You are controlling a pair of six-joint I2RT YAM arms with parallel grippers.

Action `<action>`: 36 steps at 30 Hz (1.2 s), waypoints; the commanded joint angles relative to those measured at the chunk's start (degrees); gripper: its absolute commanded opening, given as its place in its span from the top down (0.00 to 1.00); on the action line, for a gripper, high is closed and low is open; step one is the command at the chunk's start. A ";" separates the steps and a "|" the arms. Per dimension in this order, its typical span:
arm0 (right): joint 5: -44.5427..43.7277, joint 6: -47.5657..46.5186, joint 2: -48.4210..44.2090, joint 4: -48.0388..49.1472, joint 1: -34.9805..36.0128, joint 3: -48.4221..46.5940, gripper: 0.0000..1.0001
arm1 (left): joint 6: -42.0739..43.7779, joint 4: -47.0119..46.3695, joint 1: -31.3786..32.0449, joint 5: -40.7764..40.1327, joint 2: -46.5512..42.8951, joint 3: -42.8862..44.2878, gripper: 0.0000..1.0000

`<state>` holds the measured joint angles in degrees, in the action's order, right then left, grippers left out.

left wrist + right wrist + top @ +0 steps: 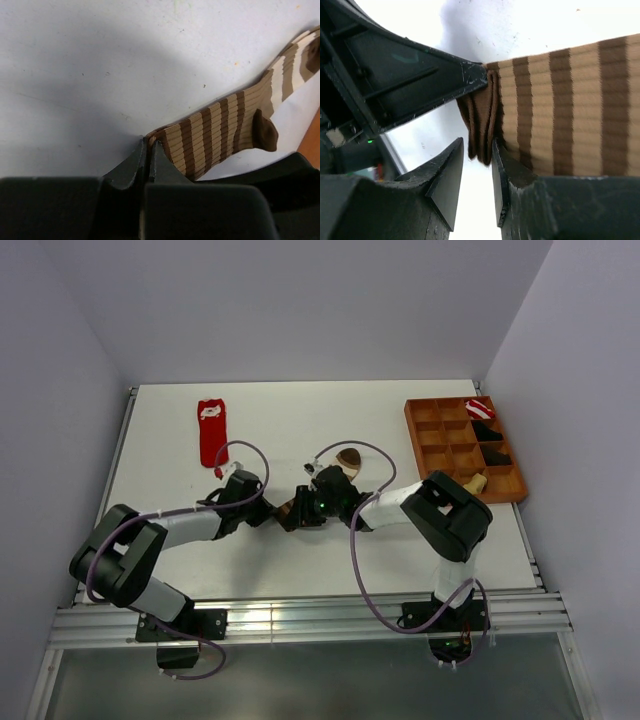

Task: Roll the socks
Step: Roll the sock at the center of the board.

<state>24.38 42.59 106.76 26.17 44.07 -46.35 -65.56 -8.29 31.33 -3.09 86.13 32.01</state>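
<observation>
At centre of white worktop [290, 415], brown-and-tan striped fabric sock [215, 132]: rolling seemingly just begun. Left gripper [146, 150] pinching folded brown end; right gripper [477, 150] spread beside it. Next, likely: regrip, turn fold onward.

Mid-bench passage is blocked: the left pincer [146, 150], closed on the end of the brown-and-tan striped fabric sock [215, 135], meets the parted right pincer [476, 150] tip to tip, and both arms with their looping purple cables [240, 444] bar the way in from either side. Open white bench [300, 410] runs along the far edge, between the red fabric sock with a white mark [211, 430] far left and the orange compartment tray [411, 435] far right. A bare strip also lies near, between the arm bases.
</observation>
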 commanded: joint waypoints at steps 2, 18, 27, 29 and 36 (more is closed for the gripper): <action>-8.47 -4.62 -5.16 -4.99 0.92 1.35 0.64 | 4.03 15.93 0.48 -3.49 2.55 2.70 1.00; -7.77 -5.32 -4.81 -2.88 3.21 -0.84 0.66 | 4.21 22.53 3.03 -5.43 7.92 9.47 1.00; -10.93 -5.06 -2.61 -4.46 3.74 -2.43 0.73 | 3.51 24.38 4.00 -6.31 8.62 11.23 0.99; -11.81 -4.71 -2.52 -4.64 3.74 -2.26 0.84 | 2.81 24.73 4.09 -6.66 8.53 11.41 1.00; -12.34 0.38 -3.14 -3.77 1.64 3.36 1.00 | -0.18 21.66 4.18 -7.98 1.44 7.99 0.96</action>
<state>13.32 40.03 104.05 21.56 47.03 -45.74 -64.58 7.92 35.03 -8.93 90.32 43.20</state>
